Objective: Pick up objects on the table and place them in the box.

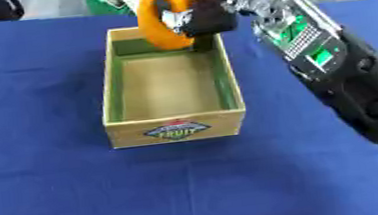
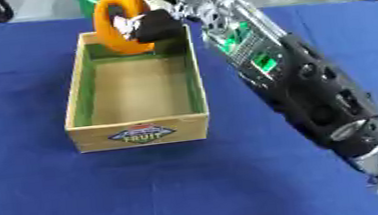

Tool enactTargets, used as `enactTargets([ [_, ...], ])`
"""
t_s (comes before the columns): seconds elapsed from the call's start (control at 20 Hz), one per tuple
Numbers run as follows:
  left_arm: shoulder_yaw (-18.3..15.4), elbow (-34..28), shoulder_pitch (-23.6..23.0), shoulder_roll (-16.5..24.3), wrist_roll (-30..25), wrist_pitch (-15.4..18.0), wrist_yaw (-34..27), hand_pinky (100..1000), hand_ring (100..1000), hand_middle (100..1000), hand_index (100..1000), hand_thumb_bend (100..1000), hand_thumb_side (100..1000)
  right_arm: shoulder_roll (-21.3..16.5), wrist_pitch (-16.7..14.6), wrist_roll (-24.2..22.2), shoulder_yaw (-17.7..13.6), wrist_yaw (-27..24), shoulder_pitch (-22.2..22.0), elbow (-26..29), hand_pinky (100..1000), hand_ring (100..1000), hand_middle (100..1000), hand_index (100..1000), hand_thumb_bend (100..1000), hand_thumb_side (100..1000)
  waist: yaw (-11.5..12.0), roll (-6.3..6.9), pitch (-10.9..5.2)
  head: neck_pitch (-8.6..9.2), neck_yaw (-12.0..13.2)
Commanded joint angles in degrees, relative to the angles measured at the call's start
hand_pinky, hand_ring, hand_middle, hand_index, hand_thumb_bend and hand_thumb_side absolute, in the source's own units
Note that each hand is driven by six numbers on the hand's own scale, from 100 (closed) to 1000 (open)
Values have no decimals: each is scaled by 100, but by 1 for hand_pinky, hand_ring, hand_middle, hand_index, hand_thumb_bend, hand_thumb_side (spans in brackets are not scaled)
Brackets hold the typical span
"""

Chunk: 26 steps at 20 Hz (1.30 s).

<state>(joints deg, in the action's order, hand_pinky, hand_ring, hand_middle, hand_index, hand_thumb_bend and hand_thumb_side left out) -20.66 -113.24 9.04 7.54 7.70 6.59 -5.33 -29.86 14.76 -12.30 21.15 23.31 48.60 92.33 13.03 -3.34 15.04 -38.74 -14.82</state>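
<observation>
I am holding an orange ring (image 1: 158, 17) in my right hand (image 1: 207, 14), fingers curling around it, above the far end of the wooden box (image 1: 175, 126), which is sitting open on the blue-covered bench (image 1: 52, 194).

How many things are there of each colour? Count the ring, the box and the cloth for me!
Orange: 1, the ring held by the right hand over the box
Tan wood: 1, the box
Blue: 1, the tablecloth
Total: 3
</observation>
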Motion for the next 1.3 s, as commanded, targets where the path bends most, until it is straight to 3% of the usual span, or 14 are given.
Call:
enactTargets([
  [0.05,1,-101,39,57,-10,-19,-17,526,428,459,583,100,789,80,-125,-48,60,192,48,-204,756,889,568,621,100,405,5,25,-86,38,-10],
  [0.3,13,-100,42,56,-26,-26,-22,525,428,459,583,100,791,211,-400,-273,190,380,-12,-554,785,931,604,683,100,418,-24,20,-89,70,32],
  [0.65,14,-100,36,54,-35,-36,-18,525,428,459,583,100,791,281,-610,-754,227,675,22,-732,828,1000,753,831,100,511,-19,13,-95,94,38],
  [0.7,14,-100,36,54,-36,-37,-17,525,428,459,583,100,791,273,-619,-836,220,720,34,-732,849,1000,791,863,100,557,-19,11,-96,93,41],
  [0.75,13,-100,34,55,-36,-40,-16,525,428,459,583,100,791,253,-634,-968,214,767,54,-735,884,1000,837,895,137,597,-20,7,-97,84,47],
  [0.85,13,-99,31,56,-38,-49,-10,525,428,459,583,100,792,203,-684,-1334,175,844,114,-727,936,1000,899,929,466,629,-22,-1,-99,70,61],
  [0.9,14,-99,30,56,-41,-55,-8,525,428,459,583,100,792,171,-720,-1547,142,874,150,-716,946,1000,912,938,527,628,-24,-5,-100,65,68],
  [0.95,15,-101,29,56,-44,-59,-5,526,428,459,583,100,792,132,-750,-1742,101,905,193,-703,971,1000,953,968,747,664,-24,-9,-102,61,76],
  [1.05,15,-102,25,58,-47,-65,1,525,428,459,583,100,792,52,-785,-2071,-6,982,285,-678,987,1000,979,986,849,712,-22,-15,-106,50,86],
  [1.3,14,-102,20,64,-48,-73,8,525,428,459,583,100,792,-92,-736,-2388,-258,1051,439,-611,995,1000,994,996,871,745,-15,-23,-119,44,96],
])
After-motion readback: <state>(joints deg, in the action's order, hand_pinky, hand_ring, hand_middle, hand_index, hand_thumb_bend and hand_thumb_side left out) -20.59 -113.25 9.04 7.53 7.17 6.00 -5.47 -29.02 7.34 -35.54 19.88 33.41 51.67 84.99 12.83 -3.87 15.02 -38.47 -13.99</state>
